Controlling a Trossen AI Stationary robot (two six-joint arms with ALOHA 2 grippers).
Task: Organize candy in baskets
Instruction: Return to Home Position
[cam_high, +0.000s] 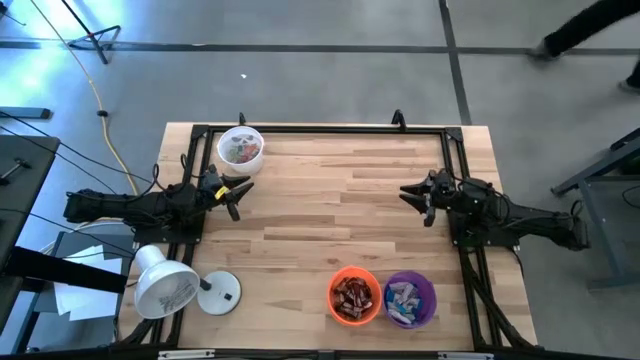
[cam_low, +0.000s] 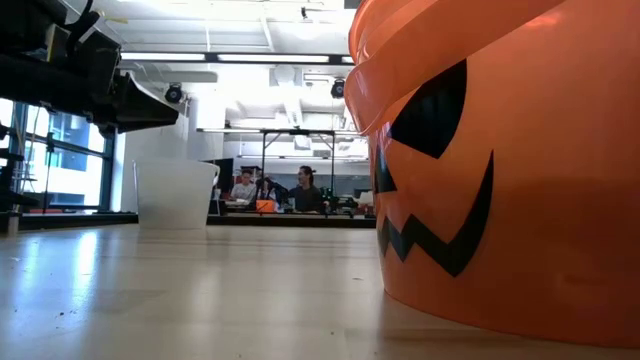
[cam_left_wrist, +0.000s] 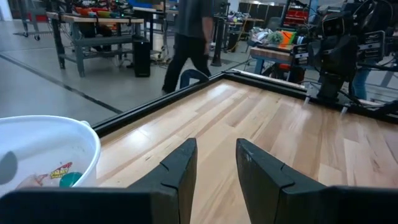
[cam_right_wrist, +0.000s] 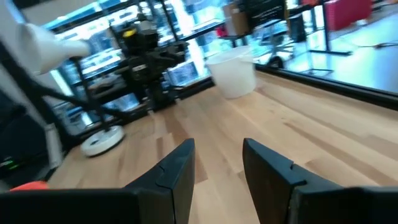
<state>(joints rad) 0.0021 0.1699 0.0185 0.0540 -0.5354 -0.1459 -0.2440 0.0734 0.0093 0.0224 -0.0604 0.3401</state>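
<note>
The left gripper (cam_high: 238, 192) and right gripper (cam_high: 415, 198) sit at the sides of the table (cam_high: 330, 215), fingers slightly parted and empty. Candy (cam_high: 241, 149) lies in the far-left white bucket (cam_high: 220, 147), the near orange bucket (cam_high: 332, 290) and the purple bucket (cam_high: 432, 295).

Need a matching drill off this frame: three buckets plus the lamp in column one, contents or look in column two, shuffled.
Column one:
1. white bucket
2. orange bucket
3. purple bucket
4. lamp

Column two:
A. blue-and-white candy inside
B. white dome shade, no candy in it
C. dark brown-red candy inside
D. mixed-colour candy inside, next to the left pincer

Pairs: 1-D, 2-C, 3-A, 4-B
</note>
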